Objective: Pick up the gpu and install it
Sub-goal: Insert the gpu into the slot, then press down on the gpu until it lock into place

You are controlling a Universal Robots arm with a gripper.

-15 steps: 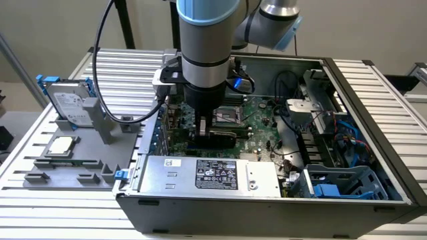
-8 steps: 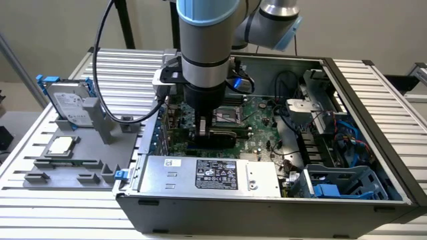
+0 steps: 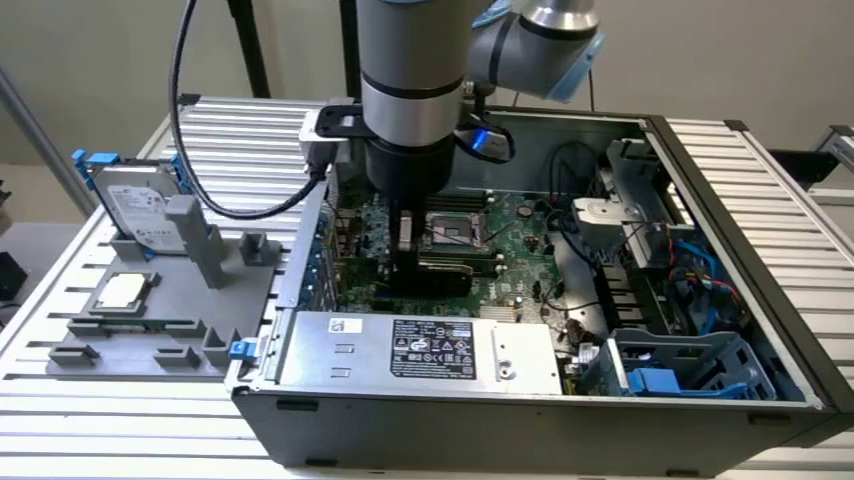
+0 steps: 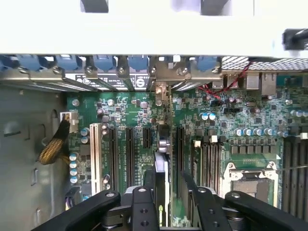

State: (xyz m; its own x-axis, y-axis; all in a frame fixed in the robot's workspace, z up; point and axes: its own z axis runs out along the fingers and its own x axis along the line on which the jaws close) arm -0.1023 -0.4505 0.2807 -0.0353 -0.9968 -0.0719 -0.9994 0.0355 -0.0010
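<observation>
My pincer (image 4: 162, 202) is open around the gpu (image 4: 161, 166), which I see edge-on in the wrist view, standing upright between the two fingers (image 4: 139, 204) and running away from them toward the rear bracket wall of the computer case (image 3: 747, 200). In the exterior view the pincer (image 3: 407, 262) is down inside the open case, directly over the motherboard (image 3: 514, 225), with the card's dark face (image 3: 441, 275) showing just below it. I judge the step in hand to be letting go of the placed card and backing away: the card's lower edge appears to lie along one of the long expansion slots (image 4: 179, 159), though I cannot tell whether the edge connector has entered the slot. To do this well I keep the fingers open and clear of the card, and draw straight up without twisting. The processor socket (image 4: 250, 175) sits just beside this slot and must not be struck. Well apart, on the surface (image 3: 227, 125) to the exterior view's left, a grey fixture tray (image 3: 200, 345) carries a hard drive (image 3: 140, 210) and a processor chip (image 3: 120, 292).
</observation>
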